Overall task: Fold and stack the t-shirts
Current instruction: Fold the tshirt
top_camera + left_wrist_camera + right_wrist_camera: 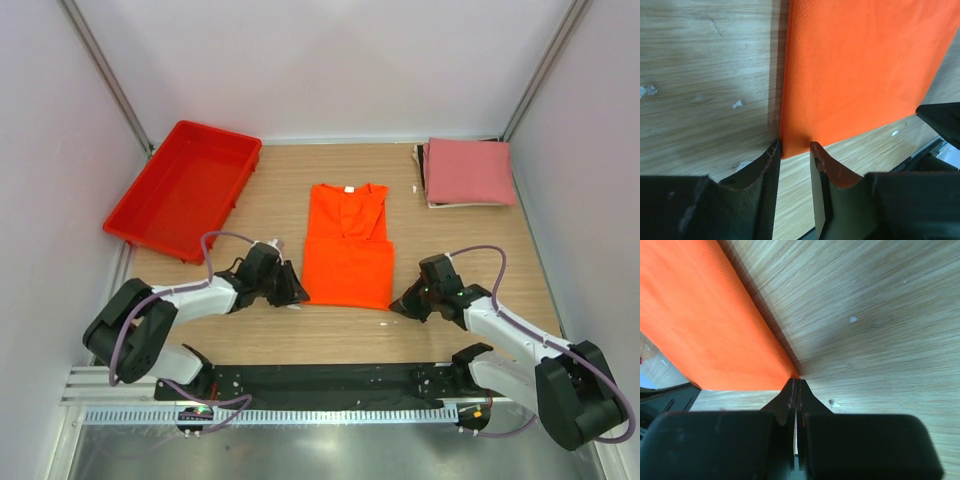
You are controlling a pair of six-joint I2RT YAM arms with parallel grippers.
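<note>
1. Where the left gripper (pixel 795 145) meets the cloth, we see its jaws partly open with a clear gap between them. The near-left corner of the orange shirt (pixel 347 255) sits right at the fingertips, and nothing is clamped.
2. We note the right gripper (pixel 796 381) with its jaws pressed fully together and its tips touching the near-right corner of the same shirt. We cannot tell whether any cloth is pinched between them.
3. Both grippers sit low on the table (pixel 270 190), one at each near corner of the orange shirt, pointing inward toward each other.
4. We record the orange shirt lying flat at mid-table with its sides folded in to a narrow strip. Its collar is on the far side, with a small white label (pixel 349 187) at the neck.
5. The pink shirt (pixel 468 172) lies folded in the far-right corner, well apart from the orange one.
6. A red tray (pixel 190 190) sits at the far left, set at an angle, apart from both shirts.
</note>
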